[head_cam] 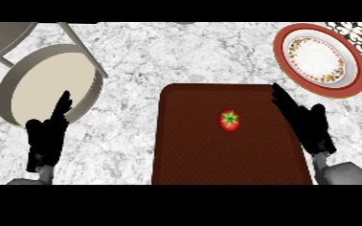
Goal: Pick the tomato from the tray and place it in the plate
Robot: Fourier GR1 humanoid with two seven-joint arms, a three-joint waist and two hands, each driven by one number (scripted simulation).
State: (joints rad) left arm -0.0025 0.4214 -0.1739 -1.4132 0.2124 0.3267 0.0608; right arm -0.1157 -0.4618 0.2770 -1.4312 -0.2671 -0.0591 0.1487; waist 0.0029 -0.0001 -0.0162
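A red tomato [229, 121] with a green stem lies near the middle of the dark brown tray [198, 158]. The plate [317, 59], white with a red rim and flowered band, sits at the far right, beyond the tray's corner. My right hand [305, 122] hovers over the tray's right edge, fingers straight and pointing away, to the right of the tomato and apart from it. At the left, my left hand [48, 135] stays open above the counter with nothing in it.
A round beige-bottomed tiered basket [50, 86] with a grey metal frame shows at the upper left, on the counter. The marble counter [176, 52] stretches between the tray, the basket and the plate.
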